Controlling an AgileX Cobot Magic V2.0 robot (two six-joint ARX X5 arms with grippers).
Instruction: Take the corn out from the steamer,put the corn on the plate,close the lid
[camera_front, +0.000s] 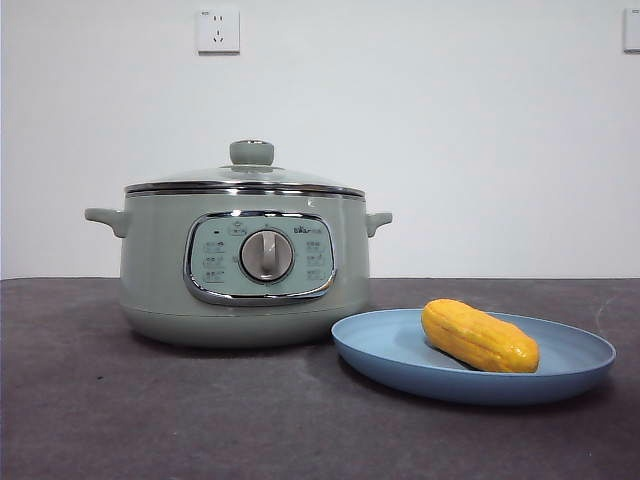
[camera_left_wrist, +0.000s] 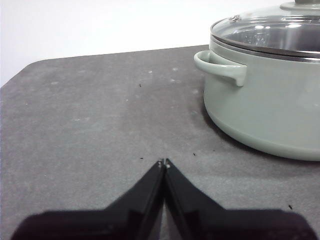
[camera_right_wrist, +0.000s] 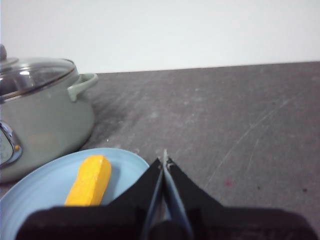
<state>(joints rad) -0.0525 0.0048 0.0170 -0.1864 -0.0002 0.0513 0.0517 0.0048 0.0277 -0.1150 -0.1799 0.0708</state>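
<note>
The yellow-orange corn (camera_front: 480, 336) (camera_right_wrist: 90, 181) lies on the light-blue plate (camera_front: 400, 355) (camera_right_wrist: 45, 182), right of the steamer. The sage-green steamer (camera_front: 245, 262) (camera_left_wrist: 260, 110) (camera_right_wrist: 40, 115) stands on the dark table with the glass lid (camera_front: 245, 180) (camera_left_wrist: 270, 30) (camera_right_wrist: 30, 72) seated on its rim. My left gripper (camera_left_wrist: 164, 162) is shut and empty, low over the table on the steamer's left side. My right gripper (camera_right_wrist: 164, 159) is shut and empty, held up and back from the plate. Neither arm shows in the front view.
A dark grey table top (camera_front: 150, 410) carries everything. A white wall with a power socket (camera_front: 218, 30) stands behind. The steamer's side handles (camera_left_wrist: 222, 67) (camera_right_wrist: 82, 85) stick out toward each arm.
</note>
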